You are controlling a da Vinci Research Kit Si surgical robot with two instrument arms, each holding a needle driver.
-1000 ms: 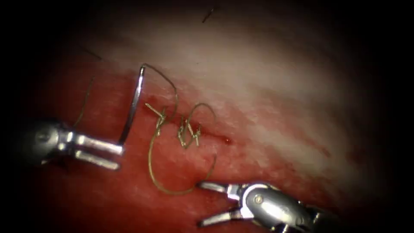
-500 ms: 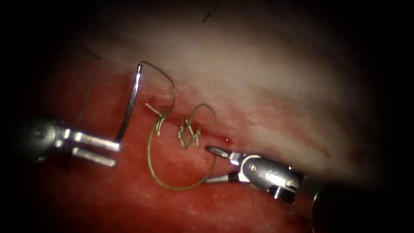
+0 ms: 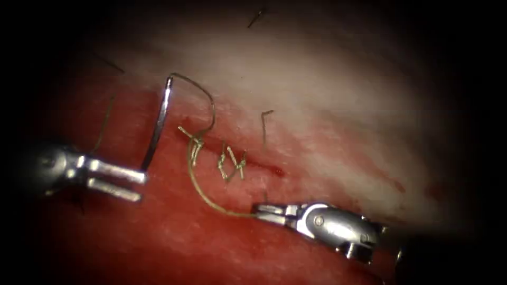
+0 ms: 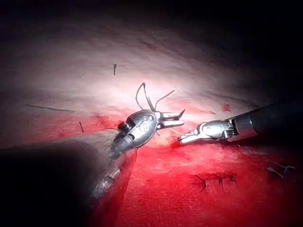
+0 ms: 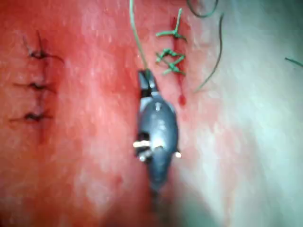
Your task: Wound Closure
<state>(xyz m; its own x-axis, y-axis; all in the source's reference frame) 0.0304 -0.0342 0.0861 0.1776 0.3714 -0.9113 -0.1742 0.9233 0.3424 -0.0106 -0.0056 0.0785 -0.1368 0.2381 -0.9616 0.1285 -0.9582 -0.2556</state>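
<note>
Two needle drivers were in frame. Left arm's steel jaw tool (image 3: 134, 183), at the left edge of the endoscope view, had its jaws parted, yet the lower end of the curved steel needle (image 3: 158, 124) sat at its upper jaw tip; whether it truly pinched that end, I couldn't tell. Needle stood clear of the pale pork tissue (image 3: 327, 95), left of the short red cut (image 3: 253, 161), arcing up toward upper right, dark thread leaving its top end.

Right arm's steel jaw tool (image 3: 264, 210), lower centre, was clamped on the yellow-green suture thread (image 3: 198, 184). Half a second earlier those jaws were wide and the strand lay in a slack loop; now they were closed on it and the strand ran in a shallow curve from the leftmost knot (image 3: 194, 141) down to the jaw tips. Right wrist view confirmed the strand entering the closed tips (image 5: 144, 75). A loose cut thread end (image 3: 264, 126) lay right of the knots (image 3: 231, 161).

My read on doing this well: keep the grip near the tips, tension in line with the knot, gentle load so existing stitches don't tear the cut edges, and keep the needle point well away from tissue.
</note>
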